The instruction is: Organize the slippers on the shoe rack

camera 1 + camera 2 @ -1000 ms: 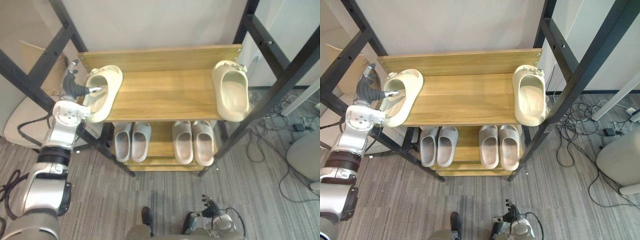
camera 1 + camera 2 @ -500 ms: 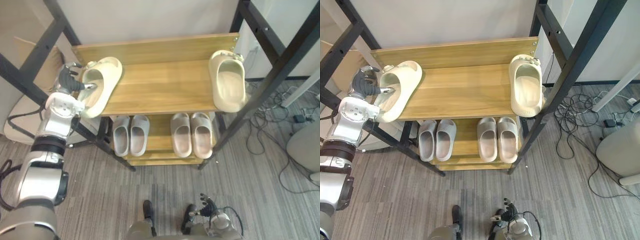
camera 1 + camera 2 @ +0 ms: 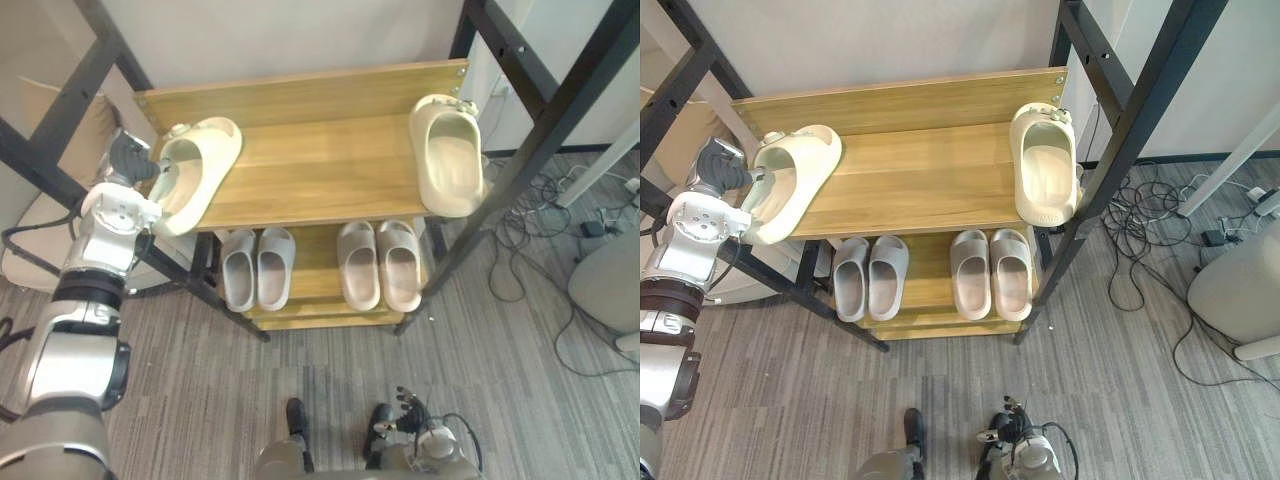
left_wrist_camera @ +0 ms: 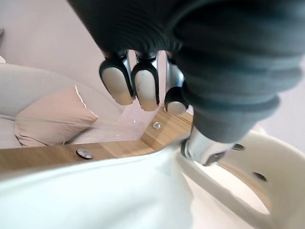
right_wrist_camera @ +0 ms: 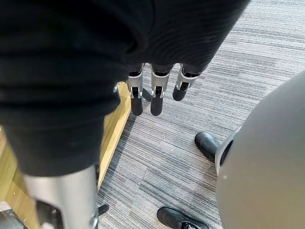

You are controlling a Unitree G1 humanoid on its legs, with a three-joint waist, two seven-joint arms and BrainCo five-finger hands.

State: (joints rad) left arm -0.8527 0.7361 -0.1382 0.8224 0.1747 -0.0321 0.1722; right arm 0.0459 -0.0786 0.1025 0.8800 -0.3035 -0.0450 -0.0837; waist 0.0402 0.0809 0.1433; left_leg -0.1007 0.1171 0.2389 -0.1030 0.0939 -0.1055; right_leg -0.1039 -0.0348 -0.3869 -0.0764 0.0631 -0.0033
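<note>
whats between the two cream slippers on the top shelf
Nothing. Between the left slipper and the right slipper the top shelf is bare wood, as both eye views show.

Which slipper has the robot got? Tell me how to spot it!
Find the wooden shoe rack and look at its top shelf. At the left end lies a cream foam slipper, slanted, pinched by the robot's left hand. Its cream twin at the right end lies straight, with no hand on it.
</note>
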